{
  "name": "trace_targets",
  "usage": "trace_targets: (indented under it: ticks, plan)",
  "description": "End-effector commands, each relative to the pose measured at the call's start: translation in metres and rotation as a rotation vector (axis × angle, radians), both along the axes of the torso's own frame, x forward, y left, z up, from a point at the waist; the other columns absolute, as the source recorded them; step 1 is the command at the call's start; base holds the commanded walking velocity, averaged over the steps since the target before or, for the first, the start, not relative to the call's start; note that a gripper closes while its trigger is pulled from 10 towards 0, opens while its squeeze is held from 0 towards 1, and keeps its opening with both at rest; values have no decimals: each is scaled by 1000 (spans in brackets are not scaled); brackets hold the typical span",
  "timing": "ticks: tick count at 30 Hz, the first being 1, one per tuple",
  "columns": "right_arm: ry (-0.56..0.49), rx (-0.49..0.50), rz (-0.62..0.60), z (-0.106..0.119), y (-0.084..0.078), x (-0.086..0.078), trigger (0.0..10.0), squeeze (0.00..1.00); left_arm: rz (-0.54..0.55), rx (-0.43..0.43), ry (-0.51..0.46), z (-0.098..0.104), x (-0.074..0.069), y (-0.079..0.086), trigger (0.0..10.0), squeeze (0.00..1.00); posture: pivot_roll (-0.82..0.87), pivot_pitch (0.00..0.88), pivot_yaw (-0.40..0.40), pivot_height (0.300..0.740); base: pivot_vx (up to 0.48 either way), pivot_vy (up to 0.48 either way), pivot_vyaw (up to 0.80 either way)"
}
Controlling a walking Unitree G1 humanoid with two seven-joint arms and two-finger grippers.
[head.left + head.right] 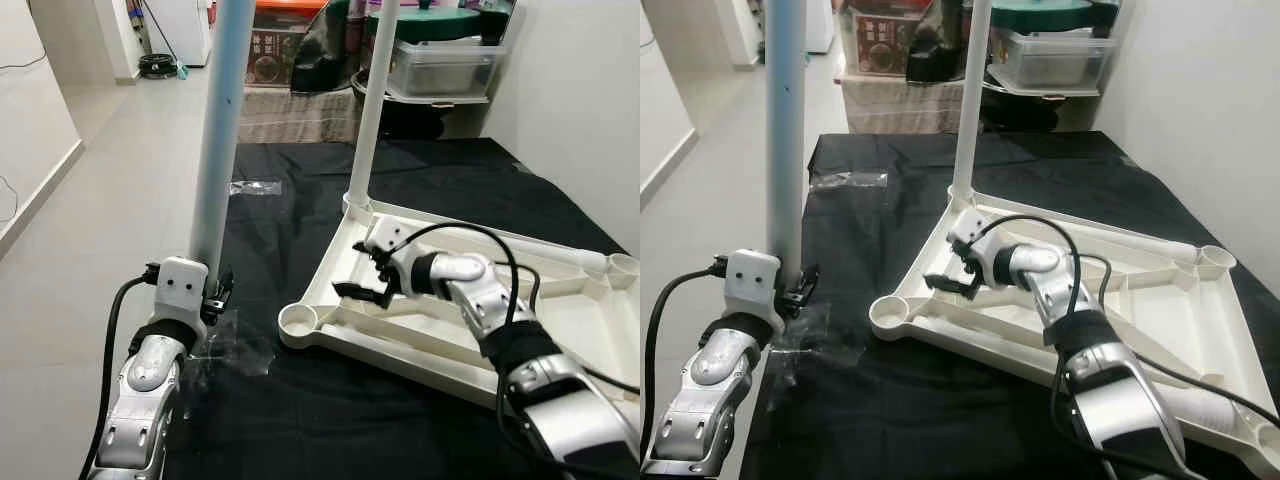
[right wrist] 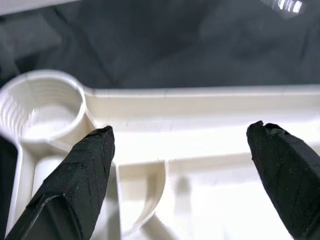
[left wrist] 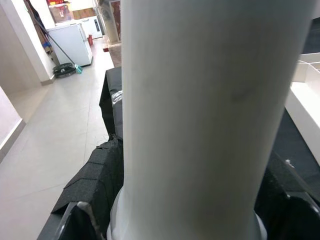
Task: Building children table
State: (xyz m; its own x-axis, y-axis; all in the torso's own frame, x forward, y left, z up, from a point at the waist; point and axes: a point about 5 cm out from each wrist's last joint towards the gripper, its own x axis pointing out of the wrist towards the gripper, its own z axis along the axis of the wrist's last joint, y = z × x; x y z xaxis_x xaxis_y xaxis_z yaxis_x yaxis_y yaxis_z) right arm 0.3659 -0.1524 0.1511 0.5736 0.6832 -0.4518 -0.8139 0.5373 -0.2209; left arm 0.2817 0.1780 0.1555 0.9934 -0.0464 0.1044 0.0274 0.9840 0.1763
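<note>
A white children's tabletop (image 1: 400, 350) lies upside down on a black mat. One white leg (image 1: 368, 110) stands upright in its far corner. The near corner socket (image 1: 298, 320) is empty. My left gripper (image 1: 213, 290) is shut on a pale leg (image 1: 222, 120), holding it upright over the mat's left edge, left of the tabletop. In the left wrist view this leg (image 3: 200, 115) stands between the black fingers (image 3: 95, 195). My right gripper (image 1: 365, 280) is open just above the tabletop's ribs, close to the empty socket (image 2: 42, 107), with nothing between its fingertips (image 2: 75, 180).
The black mat (image 1: 300, 400) covers a raised table. Clear plastic wrap (image 1: 255, 187) lies on the mat's far left. Another white leg (image 1: 1210, 400) lies across the tabletop's near right part. Storage boxes (image 1: 440, 60) stand at the back, and a wall (image 1: 590, 90) is on the right.
</note>
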Motion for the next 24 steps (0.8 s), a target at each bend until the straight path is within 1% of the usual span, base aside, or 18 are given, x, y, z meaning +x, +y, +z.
trace_targets:
  ticks: [1,2,3,4,5,6,9,12,14,16,18,20,21,23,24]
  plan:
    - [60,-7,-19,-5,-6,-3,10000,0,11,13,1,-3,0,4,10000,0,82,0,-76,740,0,0,0]
    - [74,-10,-25,-6,-8,-4,10000,0,12,14,1,-3,0,4,10000,0,82,0,-76,740,0,0,0]
    - [113,-4,-22,-8,-12,-6,9765,0,12,13,1,-3,0,3,10000,0,72,0,-77,740,0,0,0]
    - [138,1,-17,-8,-14,-8,9765,0,11,13,1,-3,0,3,10000,0,72,0,-77,740,0,0,0]
    - [138,1,-17,-8,-14,-8,9765,0,11,13,1,-3,0,3,10000,0,72,0,-77,740,0,0,0]
    - [150,-3,-4,-8,-17,-9,10000,0,10,12,0,-3,0,2,10000,0,67,0,-76,740,0,0,0]
    - [160,-47,-27,-10,-29,-9,10000,0,6,10,8,-6,0,0,10000,0,58,0,-72,740,0,0,0]
    - [161,-54,-39,-11,-31,-8,10000,0,6,11,9,-6,0,-1,10000,0,58,0,-72,740,0,0,0]
    - [157,-78,-82,-15,-33,-5,10000,0,2,12,9,-6,1,-2,10000,0,58,0,-72,740,0,0,0]
    - [157,-78,-82,-15,-33,-5,10000,0,2,12,9,-6,1,-2,10000,0,58,0,-72,740,0,0,0]
    - [165,-80,-95,-17,-30,-4,10000,0,0,12,8,-5,2,-2,10000,0,55,0,-69,740,0,0,0]
    - [182,-101,-86,-23,-14,-2,10000,0,-6,13,4,-5,4,-4,10000,0,57,0,-70,740,0,0,0]
    - [182,-101,-86,-23,-14,-2,10000,0,-6,13,4,-5,4,-4,10000,0,57,0,-70,740,0,0,0]
    - [190,-119,-73,-26,1,1,10000,0,-8,14,1,-4,5,-5,10000,0,67,0,-79,740,0,0,0]
    - [190,-119,-73,-26,1,1,10000,0,-8,14,1,-4,5,-5,10000,0,67,0,-79,740,0,0,0]
